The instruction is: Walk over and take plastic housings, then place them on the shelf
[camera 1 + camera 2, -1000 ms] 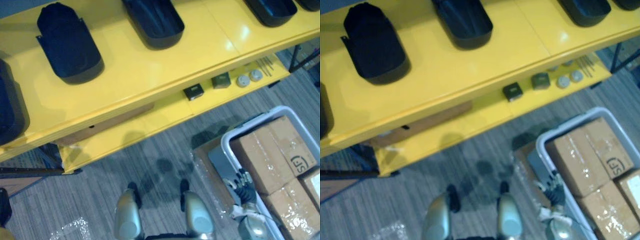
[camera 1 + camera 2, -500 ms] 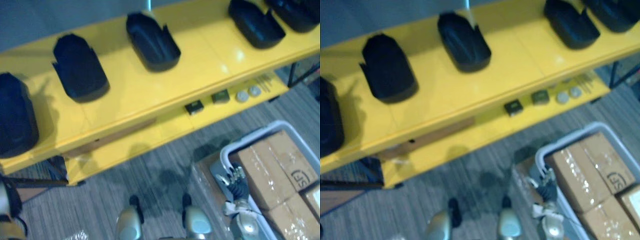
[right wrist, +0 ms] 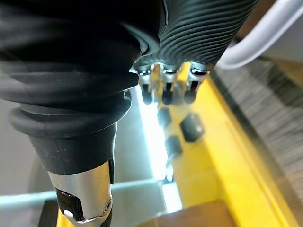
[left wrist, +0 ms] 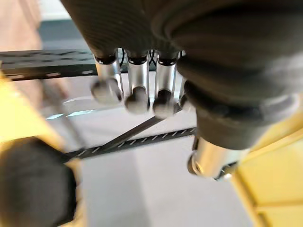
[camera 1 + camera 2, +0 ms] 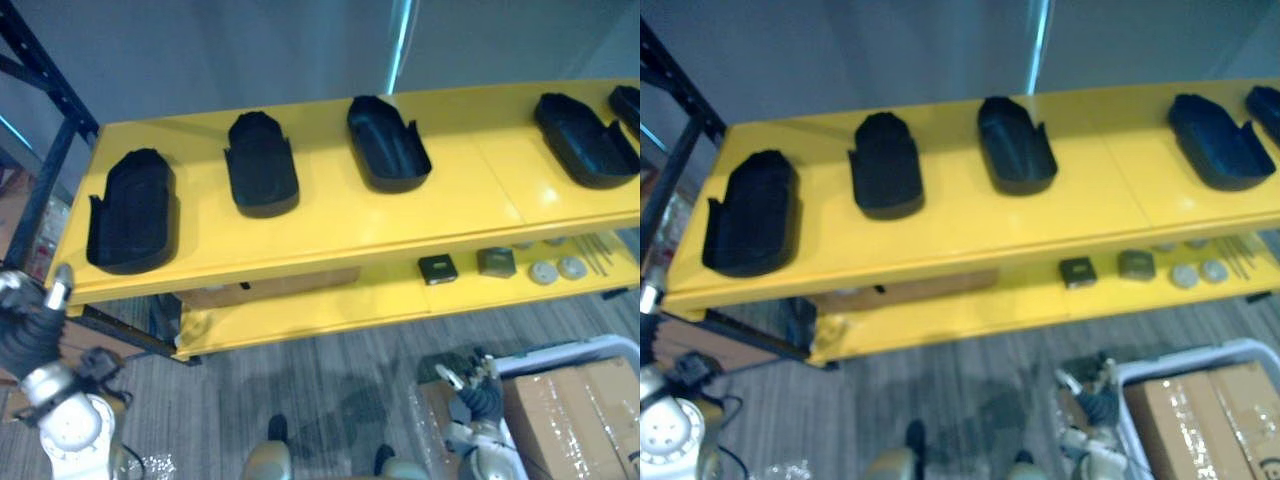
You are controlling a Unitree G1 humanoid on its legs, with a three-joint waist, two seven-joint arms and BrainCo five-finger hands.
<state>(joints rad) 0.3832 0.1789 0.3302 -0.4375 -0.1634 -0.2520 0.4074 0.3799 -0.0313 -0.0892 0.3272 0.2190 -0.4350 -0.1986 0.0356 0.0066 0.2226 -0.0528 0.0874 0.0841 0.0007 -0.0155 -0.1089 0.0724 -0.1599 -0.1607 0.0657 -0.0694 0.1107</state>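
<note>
Now we face the yellow shelf [image 5: 330,235], and the black plastic housings [image 5: 262,165] lie in a row along its top board, well apart from each other, none in either hand. Our left hand [image 5: 30,325] hangs off the shelf's left end, level with the top board; its fingers [image 4: 137,90] sit loosely side by side, slightly bent, grasping nothing. Our right hand [image 5: 470,390] hangs in front of the shelf's lower board, its fingers [image 3: 166,90] relaxed and empty too. On that lower board sit two small dark blocks [image 5: 437,268] and grey discs [image 5: 545,272]. A white bin [image 5: 560,352] holding cardboard boxes [image 5: 570,410] stands on the floor before the shelf's right end.
</note>
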